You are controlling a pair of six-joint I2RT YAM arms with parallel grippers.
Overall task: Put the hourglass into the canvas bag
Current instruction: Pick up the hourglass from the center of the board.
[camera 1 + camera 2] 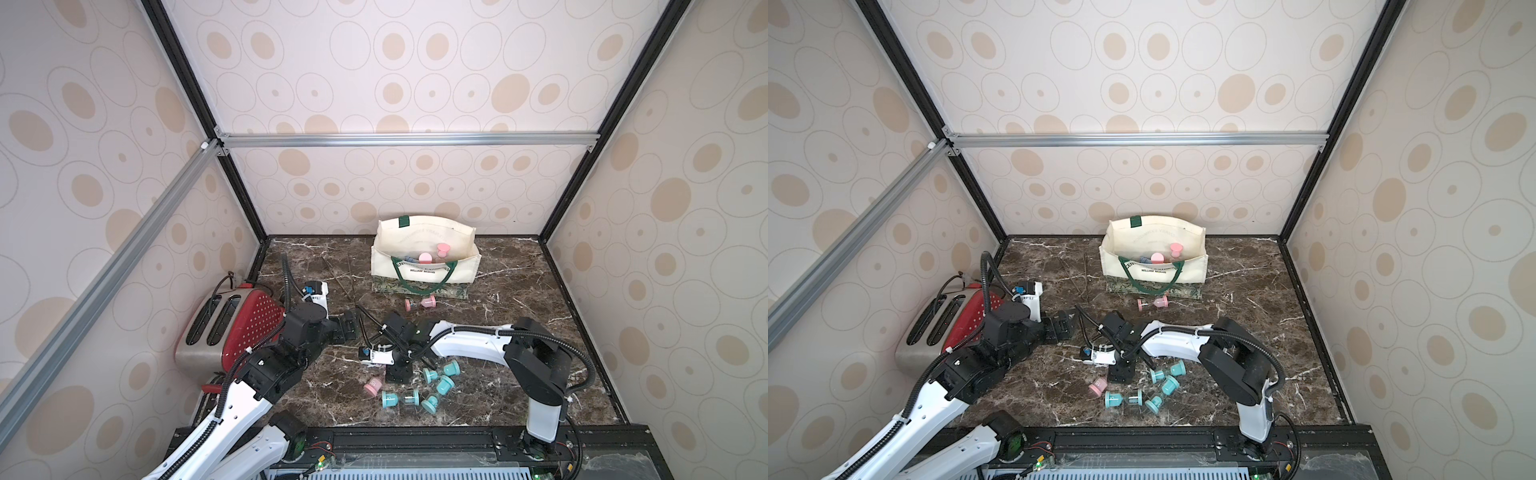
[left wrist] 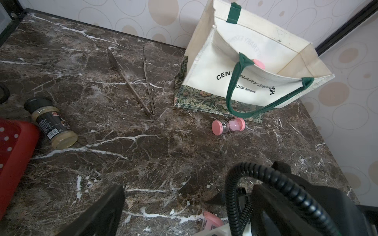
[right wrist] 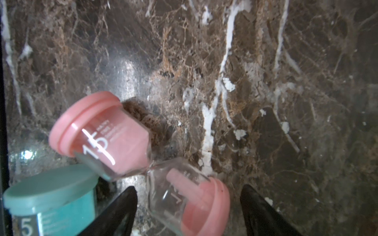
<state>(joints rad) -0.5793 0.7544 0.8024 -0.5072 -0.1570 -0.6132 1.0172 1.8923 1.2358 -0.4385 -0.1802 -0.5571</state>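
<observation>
Pink hourglass (image 3: 122,143) lies between the right gripper's (image 3: 188,189) open jaws: grasp pending. Next: close, lift toward canvas bag (image 1: 461,266). Left gripper's (image 1: 348,326) jaws: open.

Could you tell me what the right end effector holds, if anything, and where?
Nothing: the right end effector stands open astride one end of the pink glass hourglass.

Right arm (image 1: 469,338) stretched low toward centre, right gripper (image 3: 189,189) pointed down, jaws parted. Left arm (image 1: 249,395) folded; left gripper (image 1: 348,326) slanted downward, jaws apart, empty.
</observation>
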